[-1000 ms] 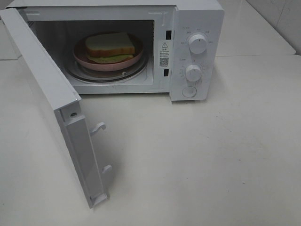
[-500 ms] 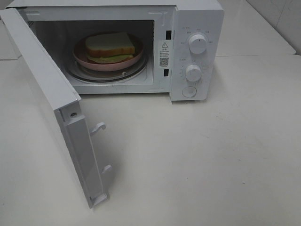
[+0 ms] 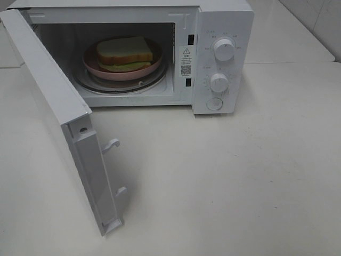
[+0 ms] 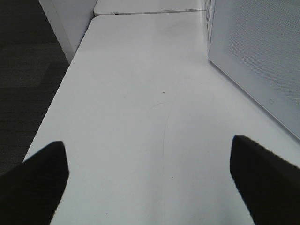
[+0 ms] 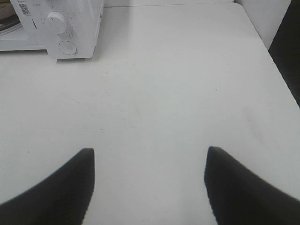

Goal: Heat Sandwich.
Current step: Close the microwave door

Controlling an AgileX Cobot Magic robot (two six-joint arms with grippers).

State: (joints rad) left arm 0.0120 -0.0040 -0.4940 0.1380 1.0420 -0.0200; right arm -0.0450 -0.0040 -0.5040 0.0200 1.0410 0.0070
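Note:
The sandwich (image 3: 126, 52), white bread with a green filling, lies on a pink plate (image 3: 152, 69) inside the white microwave (image 3: 224, 21). Its door (image 3: 58, 117) stands wide open, swung out toward the front left. Neither arm shows in the high view. In the left wrist view my left gripper (image 4: 150, 164) is open over bare white table, beside the outer face of the door (image 4: 262, 61). My right gripper (image 5: 150, 173) is also open with nothing between its fingers, over the table in front of the microwave's control panel (image 5: 65, 28).
The plate rests on a glass turntable (image 3: 122, 85). Two knobs (image 3: 224, 49) and a round button (image 3: 214, 103) sit on the panel. The table's edge (image 4: 56, 93) and dark floor lie to one side in the left wrist view; another table edge (image 5: 276, 61) shows in the right wrist view.

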